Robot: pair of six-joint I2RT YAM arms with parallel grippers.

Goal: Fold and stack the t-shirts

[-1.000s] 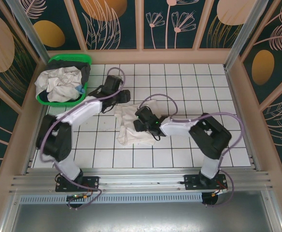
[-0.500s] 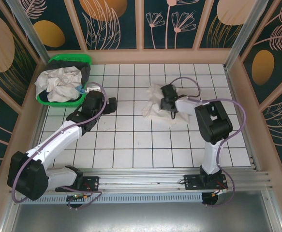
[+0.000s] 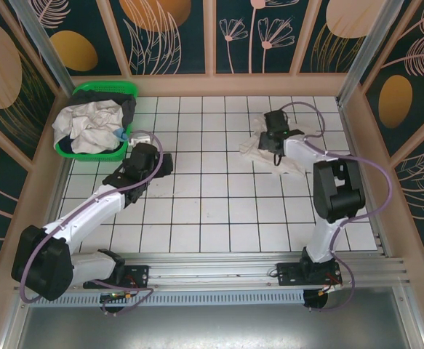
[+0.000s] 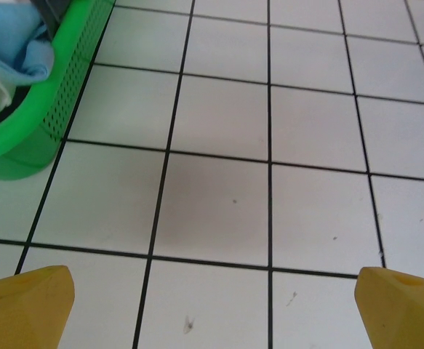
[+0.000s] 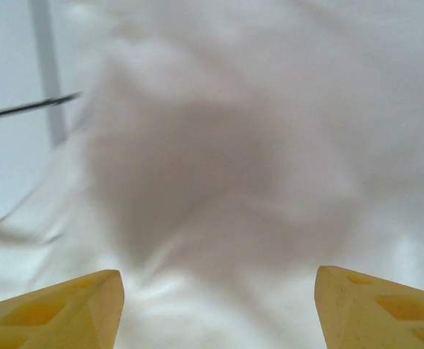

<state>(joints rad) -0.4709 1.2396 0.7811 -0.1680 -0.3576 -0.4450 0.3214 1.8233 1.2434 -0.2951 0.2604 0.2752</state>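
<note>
Left claw (image 3: 152, 158) hung low over bare white tile of the counter (image 3: 212, 211), just beside the green basket (image 3: 106, 89). Wrist view showed its yellow fingertips (image 4: 30, 302) spread wide, nothing between them, with the basket wall (image 4: 59, 109) at upper left. Crumpled pale shirts (image 3: 88, 127) lay heaped in the basket. One off-white t-shirt (image 3: 254, 149) lay rumpled on the far right part of the counter, well apart from the basket. Right claw (image 3: 271, 138) sat on top of that t-shirt. Its wrist view was blurred: fingers (image 5: 59, 309) stood apart with pale cloth (image 5: 233, 145) close beneath them. Could not tell whether they gripped any fabric.
</note>
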